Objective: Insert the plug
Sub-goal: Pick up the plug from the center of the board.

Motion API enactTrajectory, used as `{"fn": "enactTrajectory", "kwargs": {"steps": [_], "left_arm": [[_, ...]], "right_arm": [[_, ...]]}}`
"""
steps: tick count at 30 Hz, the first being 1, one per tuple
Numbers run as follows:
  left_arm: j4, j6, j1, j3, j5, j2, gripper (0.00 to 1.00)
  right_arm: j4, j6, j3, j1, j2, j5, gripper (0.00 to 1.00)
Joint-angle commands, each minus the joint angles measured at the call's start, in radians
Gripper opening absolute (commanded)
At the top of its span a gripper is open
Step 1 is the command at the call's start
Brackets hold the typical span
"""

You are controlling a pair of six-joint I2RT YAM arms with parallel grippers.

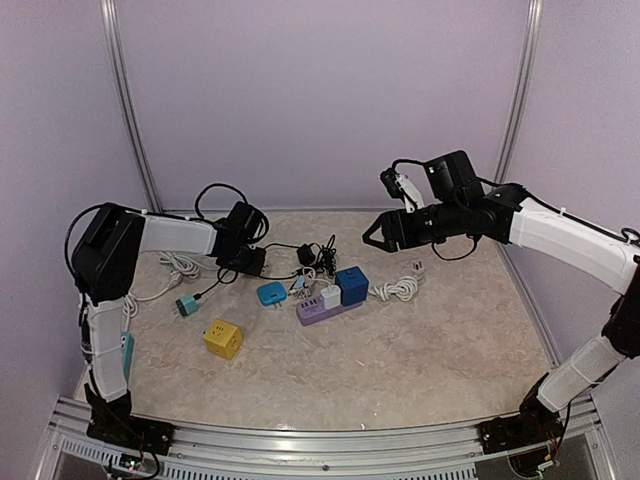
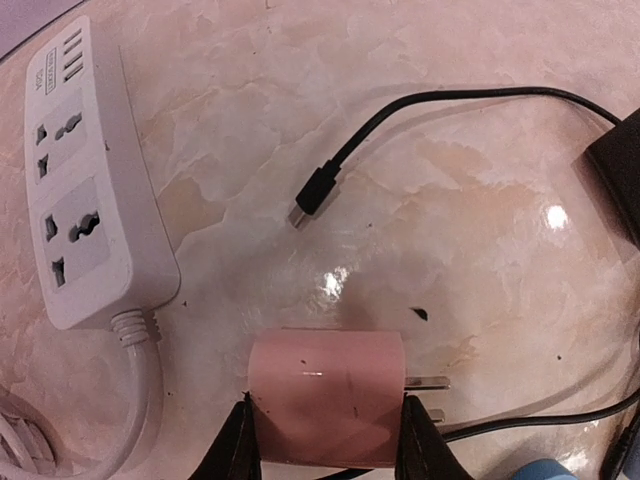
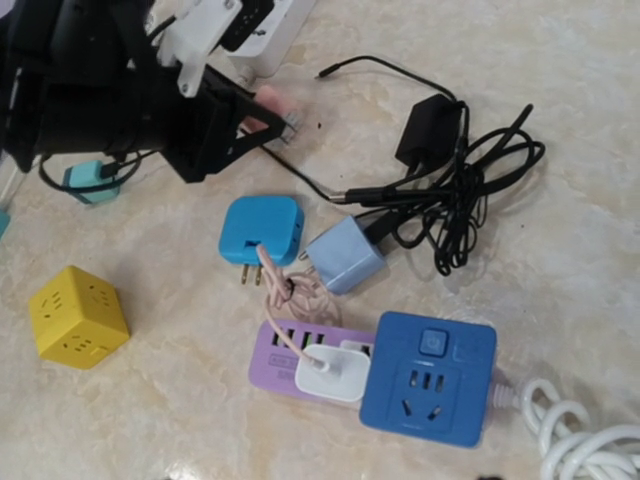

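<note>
My left gripper [image 2: 326,412] is shut on a pink plug adapter [image 2: 325,395], gripping its two sides just above the marble tabletop, with its metal prongs [image 2: 425,382] pointing right. A white power strip [image 2: 85,190] with open sockets lies to the left of it. In the top view the left gripper [image 1: 248,262] is at the back left of the table. The right wrist view shows the pink plug [image 3: 268,100] in those fingers. My right gripper [image 1: 370,236] hovers open and empty above the table's middle; its fingers do not show in its own wrist view.
A purple strip [image 3: 290,352] holds a white charger [image 3: 335,372], next to a blue socket block [image 3: 430,378]. A blue adapter [image 3: 262,230], a light blue charger [image 3: 345,255], a yellow socket cube [image 3: 78,315], a teal plug [image 1: 187,305] and tangled black cables [image 3: 470,190] lie around.
</note>
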Motion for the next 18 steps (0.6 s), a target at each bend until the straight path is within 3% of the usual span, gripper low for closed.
{"fn": "enactTrajectory", "kwargs": {"steps": [1, 9, 15, 18], "left_arm": [[-0.029, 0.085, -0.033, -0.047, -0.069, -0.103, 0.0], [0.025, 0.393, -0.251, -0.13, -0.401, -0.406, 0.0], [0.187, 0.658, -0.453, -0.247, -0.475, -0.628, 0.0], [0.267, 0.76, -0.571, -0.314, -0.489, -0.72, 0.0]], "right_arm": [[-0.024, -0.015, 0.004, 0.007, -0.036, 0.004, 0.63], [-0.09, -0.07, 0.088, -0.008, -0.079, -0.001, 0.67], [-0.198, -0.107, 0.216, -0.011, -0.055, -0.103, 0.7], [-0.176, -0.067, 0.231, -0.005, -0.046, -0.189, 0.7]]}}
